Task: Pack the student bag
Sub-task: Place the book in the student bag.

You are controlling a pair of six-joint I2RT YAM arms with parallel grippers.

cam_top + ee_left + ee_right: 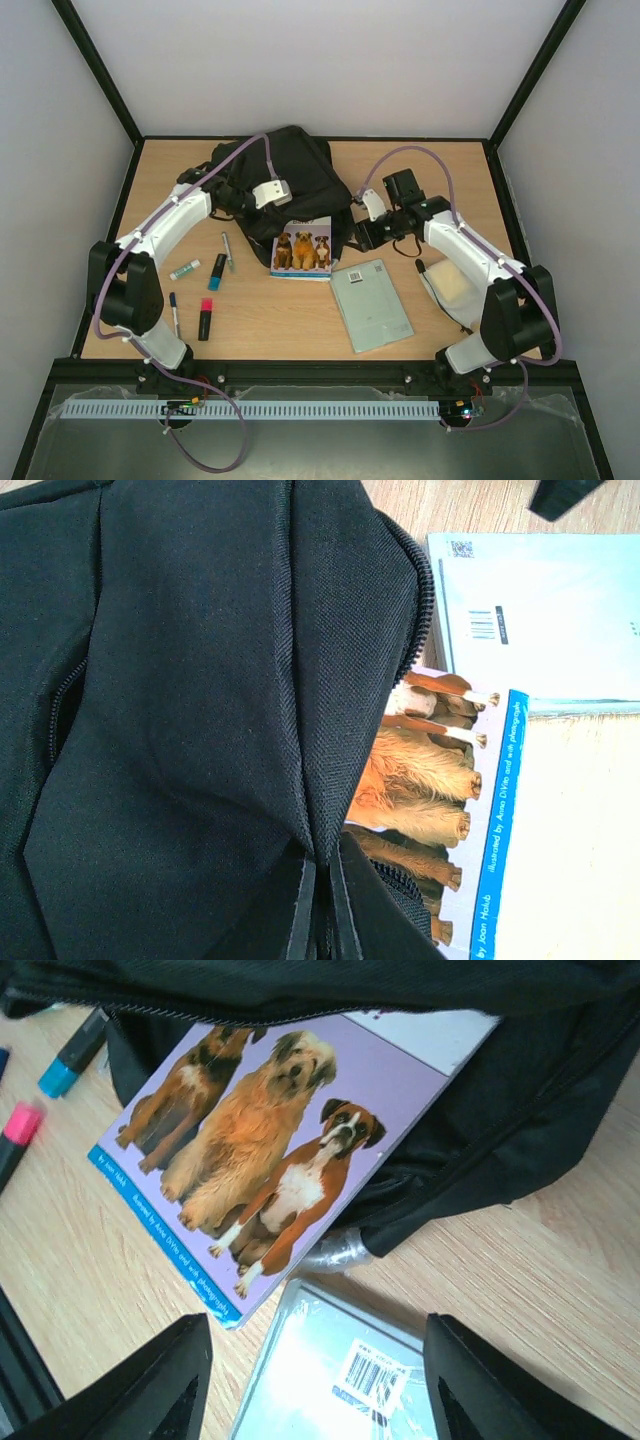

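The student bag [290,175], a large black backpack, lies at the back middle of the table with its opening toward me. A dog picture book [302,250] sticks halfway out of the opening. My left gripper [278,198] is shut on the fabric at the opening's upper edge; in the left wrist view its fingers [310,915] pinch the bag [180,700] beside the book [430,790]. My right gripper [363,236] is open and empty beside the book's right edge. In the right wrist view it [320,1390] hovers over a plastic-wrapped pale notebook [350,1370], just short of the book [270,1150].
The pale notebook [372,305] lies right of the book. Left of the bag lie a blue highlighter [217,272], a pink highlighter [205,320], a thin pen [228,250], a white tube [185,270] and a blue pen [174,313]. A cream pouch [448,285] sits under my right arm.
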